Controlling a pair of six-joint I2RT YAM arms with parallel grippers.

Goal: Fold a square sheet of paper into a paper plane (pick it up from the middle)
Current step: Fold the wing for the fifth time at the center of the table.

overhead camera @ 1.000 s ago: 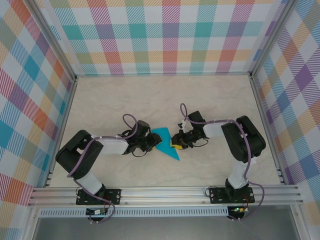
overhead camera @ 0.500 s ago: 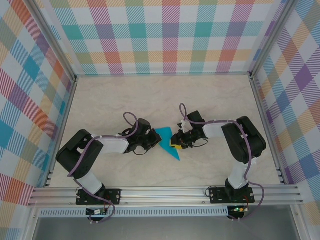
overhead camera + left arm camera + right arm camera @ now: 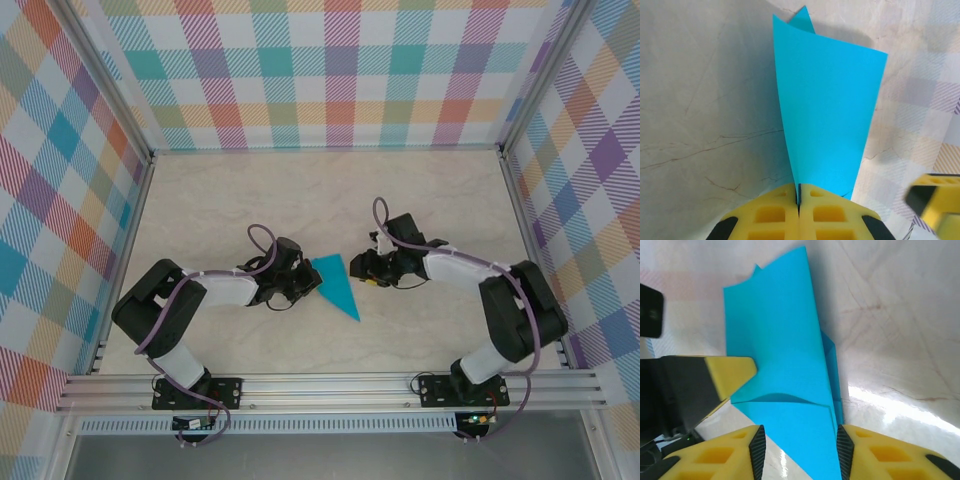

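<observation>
Paper plane [image 3: 338, 288], handling note.

Left gripper [image 3: 799, 192]: jaws pressed flat together, with one edge of the teal sheet clamped between the yellow pads [image 3: 770, 215]. Right gripper [image 3: 799, 440]: jaws stand apart and the folded paper lies beyond them. No squeeze is visible, so I read it as not gripping. In the overhead view its tips sit just beside the paper's far corner, and the left gripper is against the left edge.

Paper: creased into a long tapered shape. The right wrist view shows more than one layer, and a short flap crosses near the jaws. It appears raised off the table [image 3: 450, 200] at the clamp and widens away from it. In the overhead view the pointed end lies toward the near edge.

Handling, as judged:
- Very light and thin, limp across a single layer, stiffer along the creases.
- The surface looks smooth, so it is likely to slide between the pads if pinched only at a tip.
- It crushes easily, and a hard or skewed pinch would leave a false fold.
- Best hold is on the stacked layers beside the centre crease, about mid-length, with the pads flat to the sheet.
- Avoid the nose and the loose wing edges.
</observation>
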